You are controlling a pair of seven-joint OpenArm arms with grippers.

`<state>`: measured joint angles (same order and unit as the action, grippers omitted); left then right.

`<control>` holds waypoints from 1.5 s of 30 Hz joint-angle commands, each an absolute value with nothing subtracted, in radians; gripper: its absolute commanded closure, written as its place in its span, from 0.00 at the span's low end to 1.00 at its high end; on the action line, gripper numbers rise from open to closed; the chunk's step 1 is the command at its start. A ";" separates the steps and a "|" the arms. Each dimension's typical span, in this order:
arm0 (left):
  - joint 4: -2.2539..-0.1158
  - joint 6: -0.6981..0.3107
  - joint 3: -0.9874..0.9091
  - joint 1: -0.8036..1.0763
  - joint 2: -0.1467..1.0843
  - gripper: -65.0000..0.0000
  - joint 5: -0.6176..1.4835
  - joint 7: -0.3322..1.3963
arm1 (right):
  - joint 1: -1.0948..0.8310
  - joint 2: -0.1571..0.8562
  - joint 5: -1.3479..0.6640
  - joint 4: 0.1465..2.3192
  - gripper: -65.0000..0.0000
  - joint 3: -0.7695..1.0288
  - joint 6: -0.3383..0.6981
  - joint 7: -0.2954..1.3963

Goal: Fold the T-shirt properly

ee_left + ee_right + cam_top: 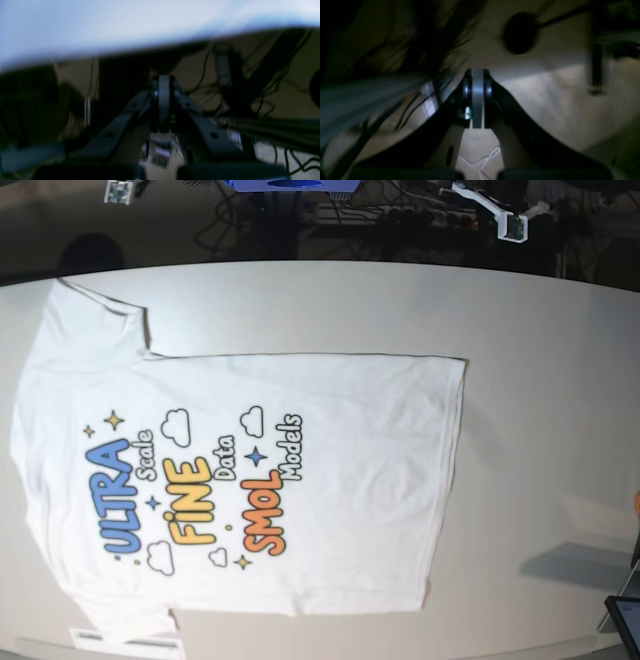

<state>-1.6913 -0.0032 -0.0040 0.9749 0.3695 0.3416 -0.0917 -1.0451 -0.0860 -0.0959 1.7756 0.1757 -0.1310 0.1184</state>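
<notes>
The T-shirt (300,480) lies spread flat on the white table (540,380) in the base view, print side up. Its collar end points left and its hem right, with the upper sleeve (90,330) spread out. Both my grippers appear at the top edge of the base view. In the left wrist view my left gripper (163,83) is shut with nothing between its fingers, and a pale blurred surface (100,25) lies beyond it. My right gripper (477,77) is likewise shut and empty, over the dim floor (557,105). Neither wrist view shows the shirt.
A dark screen (625,620) sits at the table's lower right corner. Beyond the table's far edge are a blue object (290,185) and a white part (505,220). Cables (262,105) and dark frame legs (595,50) show in the wrist views.
</notes>
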 commanded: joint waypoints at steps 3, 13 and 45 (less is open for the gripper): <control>-1.794 0.002 -0.076 1.024 0.369 1.00 0.344 -0.107 | -1.067 -0.087 -0.139 1.863 1.00 0.274 -0.131 0.104; -1.900 0.002 -0.259 0.937 0.367 1.00 0.344 -0.094 | -0.918 -0.084 -0.153 1.989 0.98 0.325 0.111 0.107; -1.896 0.002 -0.285 0.799 0.367 1.00 0.349 0.099 | -0.476 0.053 -0.857 1.840 0.34 0.989 0.510 0.943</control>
<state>-1.8820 -0.0040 -0.2752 0.7895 0.3557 0.3485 0.1200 -0.4744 0.0402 -0.8341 1.8256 0.9840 0.4992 0.9596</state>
